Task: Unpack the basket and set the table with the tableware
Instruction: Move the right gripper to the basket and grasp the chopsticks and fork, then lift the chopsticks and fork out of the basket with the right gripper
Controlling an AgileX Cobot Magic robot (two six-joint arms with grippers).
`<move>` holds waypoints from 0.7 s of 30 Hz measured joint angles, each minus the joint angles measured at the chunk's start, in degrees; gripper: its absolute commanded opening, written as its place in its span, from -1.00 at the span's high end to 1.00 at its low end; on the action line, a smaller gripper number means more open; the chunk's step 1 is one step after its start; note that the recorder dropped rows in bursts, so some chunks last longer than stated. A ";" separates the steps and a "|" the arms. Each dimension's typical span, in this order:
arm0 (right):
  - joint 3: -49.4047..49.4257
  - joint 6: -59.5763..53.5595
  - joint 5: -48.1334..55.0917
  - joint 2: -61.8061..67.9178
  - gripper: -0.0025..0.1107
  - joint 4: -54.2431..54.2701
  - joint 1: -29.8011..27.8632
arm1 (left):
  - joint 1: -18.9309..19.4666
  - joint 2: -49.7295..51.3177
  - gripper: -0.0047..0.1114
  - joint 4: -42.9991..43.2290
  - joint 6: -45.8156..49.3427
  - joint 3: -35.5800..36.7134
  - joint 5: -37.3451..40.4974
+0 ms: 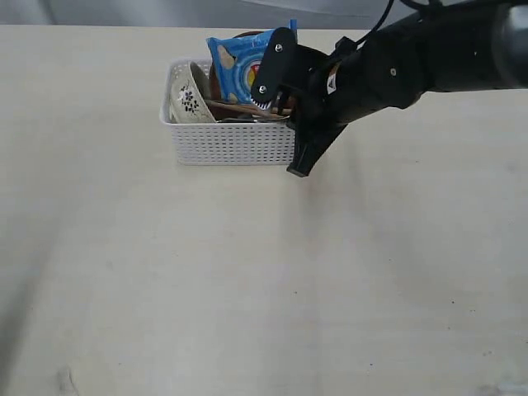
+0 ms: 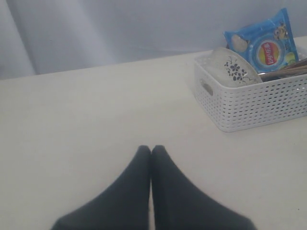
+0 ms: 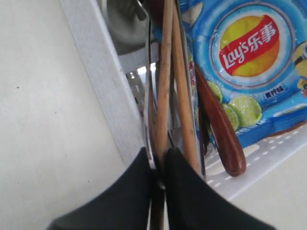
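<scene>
Basket (image 1: 231,144) sits on the table (image 1: 247,313), fully loaded, nothing laid out beside it yet.

Right gripper (image 3: 160,172) is at one short end of the basket, just over the rim near a corner. Jaws narrow, nearly together, pinched on the end of one of the chopsticks (image 3: 165,86). The second stick lies under one finger, outside the pinch. A thin steel utensil (image 3: 147,96) runs edge-on into the same gap; can't tell if it's clamped too.

Inside the basket:
- The red-brown wooden spoon (image 3: 220,134) is just beside the chopsticks, handle toward the gripper's end.
- The blue chips bag (image 3: 249,62) stands against one long wall, touching the spoon.
- The floral bowl (image 1: 188,97) is tipped on its edge at the short end opposite the right gripper.

Left gripper (image 2: 151,152) is well apart from the basket, out past the bowl end, over bare table. Fingers pressed flat together, nothing between them.
</scene>
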 measured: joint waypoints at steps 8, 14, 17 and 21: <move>0.00 -0.15 0.24 -0.73 0.81 0.00 0.00 | 0.00 0.00 0.92 0.00 0.00 0.00 0.00; 0.00 -0.49 0.75 -4.04 0.81 0.00 0.00 | 0.00 0.00 0.92 0.00 0.00 0.00 0.00; 0.00 -0.53 1.61 -5.88 0.81 0.00 0.00 | 0.00 0.00 0.92 0.00 0.00 0.00 0.00; 0.00 -0.53 3.19 -7.37 0.81 0.00 0.00 | 0.00 0.00 0.92 0.00 0.00 0.00 0.00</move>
